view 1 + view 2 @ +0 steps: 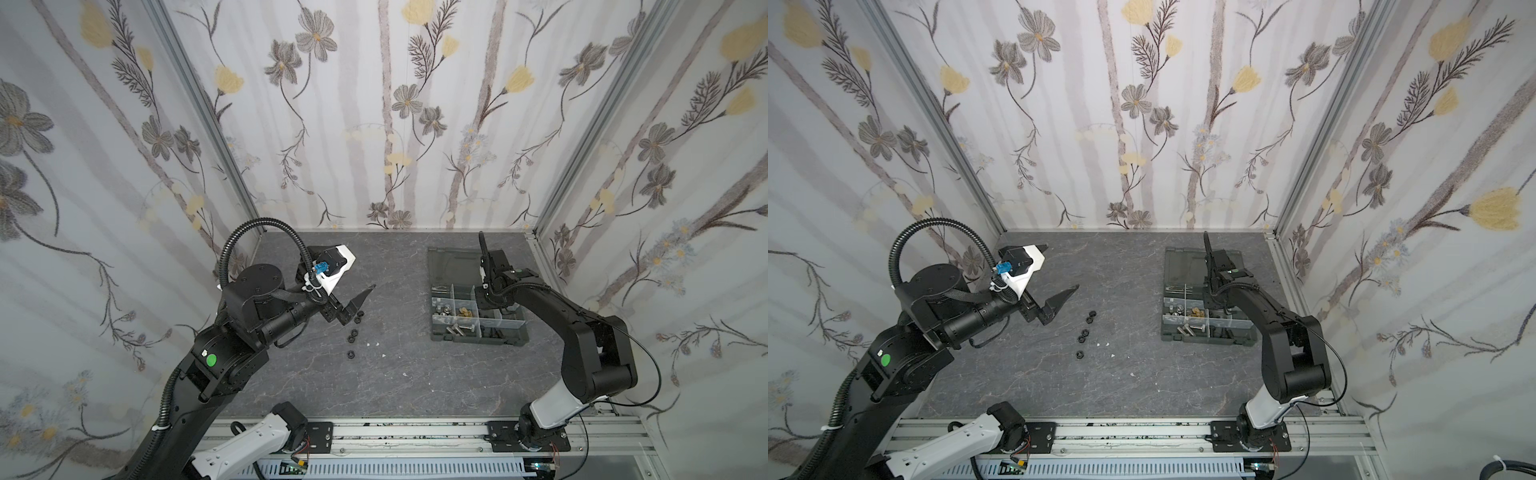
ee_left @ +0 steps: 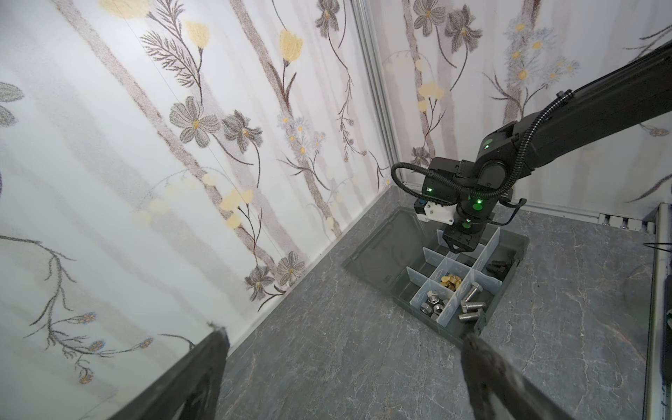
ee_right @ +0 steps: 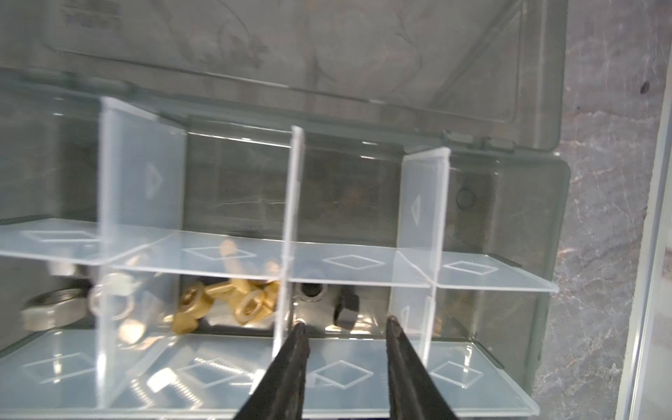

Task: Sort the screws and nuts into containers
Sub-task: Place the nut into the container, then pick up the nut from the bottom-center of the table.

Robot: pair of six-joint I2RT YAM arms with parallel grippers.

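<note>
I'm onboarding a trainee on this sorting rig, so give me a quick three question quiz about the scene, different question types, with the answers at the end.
1. True or false: the left hand is shut.
2. What colour are the loose nuts on the table?
3. The brass nuts lie: A) loose on the table; B) in a compartment of the organizer box; C) in the left hand.
Key: 1 false, it is wide open; 2 black; 3 B.
</note>
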